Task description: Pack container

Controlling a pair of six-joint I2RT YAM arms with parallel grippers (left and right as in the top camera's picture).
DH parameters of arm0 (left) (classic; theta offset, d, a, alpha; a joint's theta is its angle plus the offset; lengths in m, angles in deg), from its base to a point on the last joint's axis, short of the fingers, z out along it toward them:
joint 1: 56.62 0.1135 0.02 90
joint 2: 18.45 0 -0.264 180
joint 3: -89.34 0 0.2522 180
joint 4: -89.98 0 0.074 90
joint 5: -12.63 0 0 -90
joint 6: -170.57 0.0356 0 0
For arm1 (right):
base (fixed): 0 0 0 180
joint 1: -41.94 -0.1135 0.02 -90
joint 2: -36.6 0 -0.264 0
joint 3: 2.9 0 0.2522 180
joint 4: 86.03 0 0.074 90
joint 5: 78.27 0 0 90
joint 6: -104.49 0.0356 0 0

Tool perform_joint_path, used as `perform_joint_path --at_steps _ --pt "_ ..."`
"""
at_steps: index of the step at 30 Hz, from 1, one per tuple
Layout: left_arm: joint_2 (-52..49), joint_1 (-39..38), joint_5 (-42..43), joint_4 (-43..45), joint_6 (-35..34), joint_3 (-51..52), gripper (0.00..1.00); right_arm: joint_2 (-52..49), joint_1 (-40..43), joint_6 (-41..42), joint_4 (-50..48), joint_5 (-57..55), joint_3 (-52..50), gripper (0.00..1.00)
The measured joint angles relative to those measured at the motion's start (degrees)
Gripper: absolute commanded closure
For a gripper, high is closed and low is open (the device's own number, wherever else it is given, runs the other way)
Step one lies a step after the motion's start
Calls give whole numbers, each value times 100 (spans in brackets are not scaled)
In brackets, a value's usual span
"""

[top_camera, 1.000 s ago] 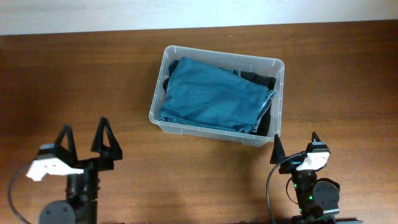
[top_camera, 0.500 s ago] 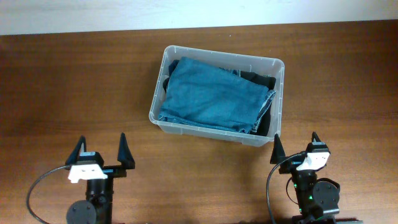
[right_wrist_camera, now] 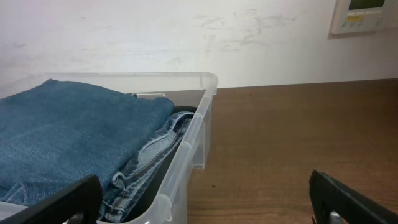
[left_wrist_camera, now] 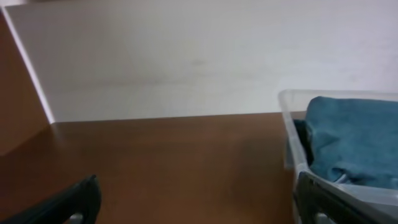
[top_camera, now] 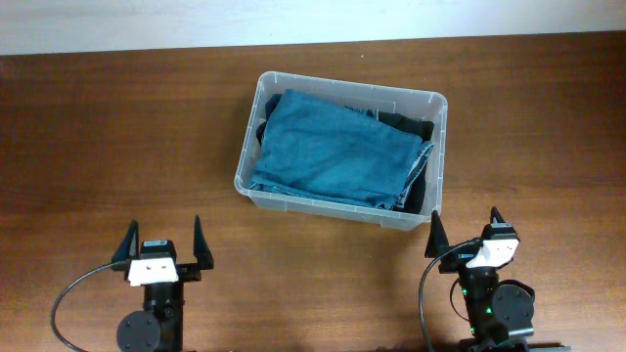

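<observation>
Left pincer [top_camera: 164, 231] drew back (jaws wide), well apart from container [top_camera: 323, 207] rim.

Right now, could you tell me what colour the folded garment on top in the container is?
Blue denim: the folded garment shows best in the overhead view.

Folded denim [top_camera: 337, 147] covers the container [top_camera: 337, 209] floor, so we cannot see the base. A dark garment [top_camera: 403, 120] shows only at the margins. In the left wrist view, the container runs off the right edge. In the right wrist view, it runs off the left and bottom, and the wall panel [right_wrist_camera: 364, 15] is cropped, its print unreadable. Overhead, we lose both arm bases below the frame.
</observation>
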Motion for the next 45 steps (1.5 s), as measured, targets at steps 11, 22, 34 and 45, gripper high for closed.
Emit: perform_joint_path --at_steps 11,22,34,45 --pt "11 0 -188 -356 94 308 1 0 0 0 0 0 0 2" --pt "48 0 -186 -354 278 308 1 0 0 -2 0 0 0 2" --pt "48 0 -186 -354 280 308 1 0 0 -2 0 -2 0 2" --pt "48 0 -186 -354 280 308 1 0 0 -2 0 -2 0 2"
